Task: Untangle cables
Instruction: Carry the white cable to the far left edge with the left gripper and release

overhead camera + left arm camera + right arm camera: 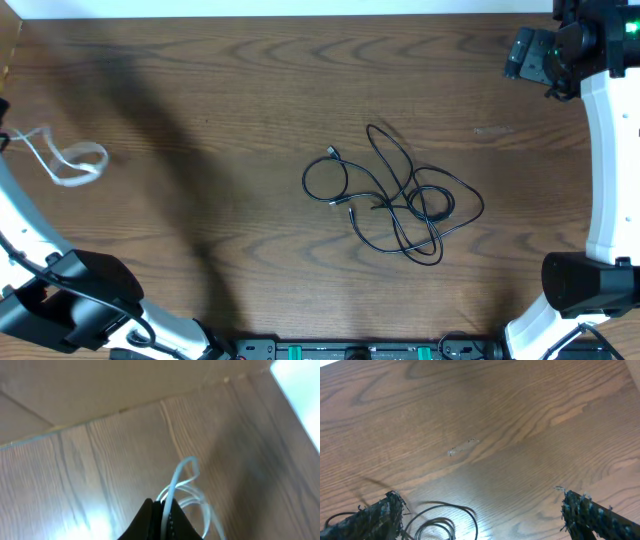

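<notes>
Left tool (162, 506) is pressed together on one strand of the short white cord (182, 480), at the far left edge of the desk. Right tool (480, 495) hangs with its rough, dark padded fingers (375, 515) spread wide and nothing between them, above the far right corner and well apart from every cord.

Largest in view is the dark brown wood-grain desk (250, 80). Near its middle lies the knot of thin black cables (400, 195): several long loops crossing one another, with small plug ends showing on the left side of the heap. The white cord hangs well apart from that knot, its loose loop dangling above the wood. Smallest is a pale scuff (462, 447) on the wood in front of the right tool.

Judging by the layout, the white cord is already free of the heap and the step in hand is setting it aside. The next move likely calls for letting it go, then taking one black plug end and drawing that cable out along its own path, perhaps with the other tool steadying the heap so the loops do not tighten.

No brand, label or writing can be read anywhere.
</notes>
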Controlling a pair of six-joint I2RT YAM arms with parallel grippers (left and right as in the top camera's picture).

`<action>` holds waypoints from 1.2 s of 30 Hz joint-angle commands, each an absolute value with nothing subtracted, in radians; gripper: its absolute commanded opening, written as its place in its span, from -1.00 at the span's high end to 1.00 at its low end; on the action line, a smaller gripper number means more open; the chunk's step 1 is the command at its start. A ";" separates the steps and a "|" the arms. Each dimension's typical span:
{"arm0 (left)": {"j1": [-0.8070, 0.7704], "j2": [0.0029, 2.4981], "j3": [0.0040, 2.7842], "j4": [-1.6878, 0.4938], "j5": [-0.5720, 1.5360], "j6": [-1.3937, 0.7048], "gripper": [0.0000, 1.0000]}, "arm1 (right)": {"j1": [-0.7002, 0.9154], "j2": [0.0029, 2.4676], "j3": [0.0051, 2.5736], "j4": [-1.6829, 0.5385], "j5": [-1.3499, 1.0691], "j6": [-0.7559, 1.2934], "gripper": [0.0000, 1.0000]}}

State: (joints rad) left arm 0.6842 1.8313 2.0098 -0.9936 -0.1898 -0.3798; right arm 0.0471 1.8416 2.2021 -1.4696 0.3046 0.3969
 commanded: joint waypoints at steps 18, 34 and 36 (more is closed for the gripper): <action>0.861 2.107 2.006 -0.887 -0.001 -0.221 0.85 | 0.047 1.835 2.210 -1.471 0.319 0.384 -0.99; 0.863 2.091 2.006 -0.874 0.071 -0.213 0.42 | 0.047 1.835 2.210 -1.471 0.319 0.384 -0.98; 0.868 2.091 2.006 -0.913 -0.009 -0.261 0.26 | 0.047 1.835 2.210 -1.471 0.319 0.384 -0.98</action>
